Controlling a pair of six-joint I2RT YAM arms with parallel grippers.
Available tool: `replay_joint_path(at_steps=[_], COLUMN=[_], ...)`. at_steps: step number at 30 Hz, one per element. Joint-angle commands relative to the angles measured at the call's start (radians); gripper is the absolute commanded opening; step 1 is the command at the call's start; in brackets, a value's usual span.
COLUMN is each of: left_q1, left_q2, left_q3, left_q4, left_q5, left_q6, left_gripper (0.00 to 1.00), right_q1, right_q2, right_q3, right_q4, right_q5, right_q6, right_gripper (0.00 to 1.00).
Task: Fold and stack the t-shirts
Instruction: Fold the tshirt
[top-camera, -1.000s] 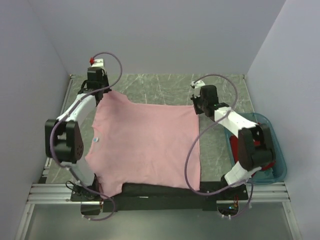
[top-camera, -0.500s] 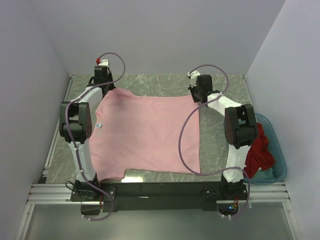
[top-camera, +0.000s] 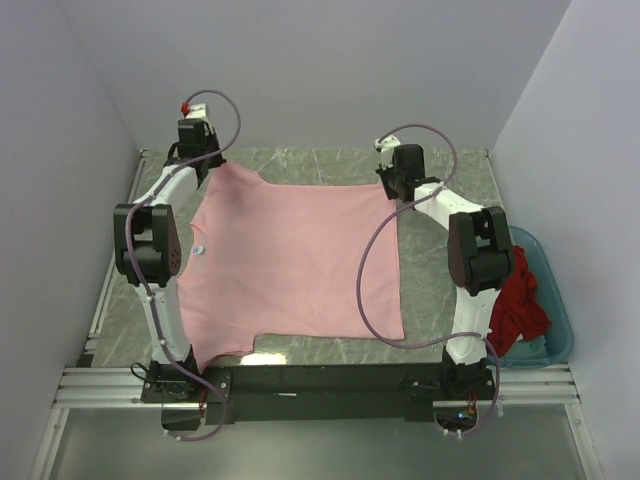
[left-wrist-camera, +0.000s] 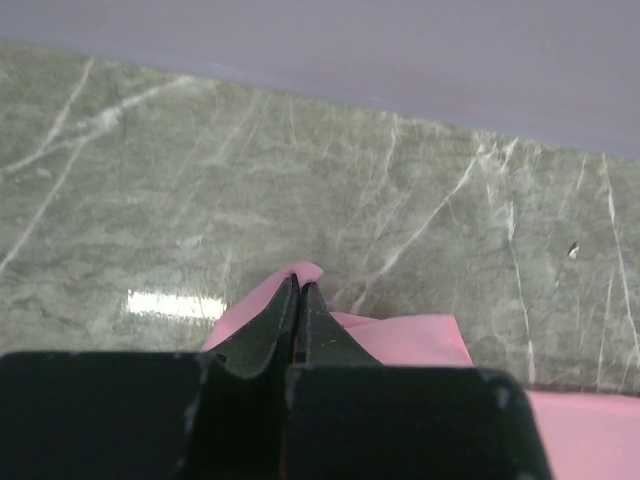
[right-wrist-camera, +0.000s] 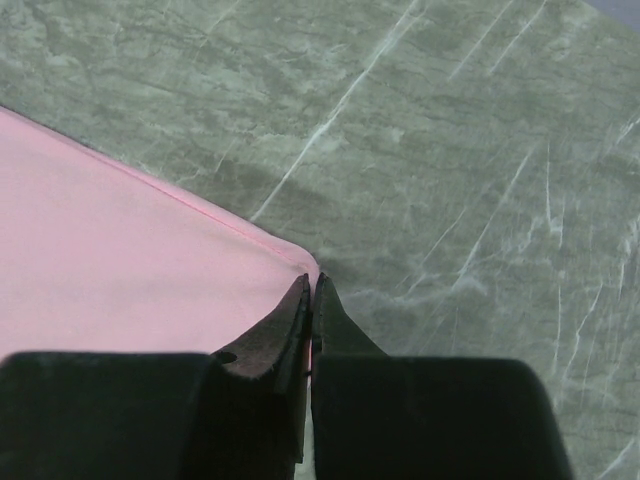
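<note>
The light pink t-shirt (top-camera: 290, 265) lies spread flat across the marble table. My left gripper (top-camera: 212, 168) is shut on its far left corner, and the pink cloth (left-wrist-camera: 400, 335) shows round the closed fingertips in the left wrist view. My right gripper (top-camera: 390, 192) is shut on the far right corner, and the shirt's hem corner (right-wrist-camera: 150, 260) meets the closed tips in the right wrist view. The bright red t-shirt (top-camera: 520, 300) lies bunched in the tub at the right.
A teal plastic tub (top-camera: 555, 320) stands at the right edge of the table and holds the red shirt. Grey walls close in the back and both sides. Bare marble (top-camera: 440, 290) shows between the pink shirt and the tub.
Both arms have stretched to the far side, pulling the pink shirt's far corners back and flattening it. Its near edge has slid off the front rail onto the table.
</note>
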Motion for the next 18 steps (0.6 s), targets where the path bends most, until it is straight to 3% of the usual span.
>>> replay_joint_path(at_steps=[1,18], left_q1=[0.003,0.022], left_q2=[-0.049,-0.285], left_q3=[-0.033,-0.227], left_q4=[-0.031,-0.148], left_q5=[0.030,-0.013], left_q6=[-0.021,-0.115], left_gripper=[0.01,0.01], right_q1=[-0.011,-0.006], right_q2=[-0.011,-0.154], right_q3=[0.032,-0.094], right_q4=[0.034,0.002], right_q5=[0.009,-0.023], right_q6=[0.011,0.083], right_gripper=[0.00,0.00])
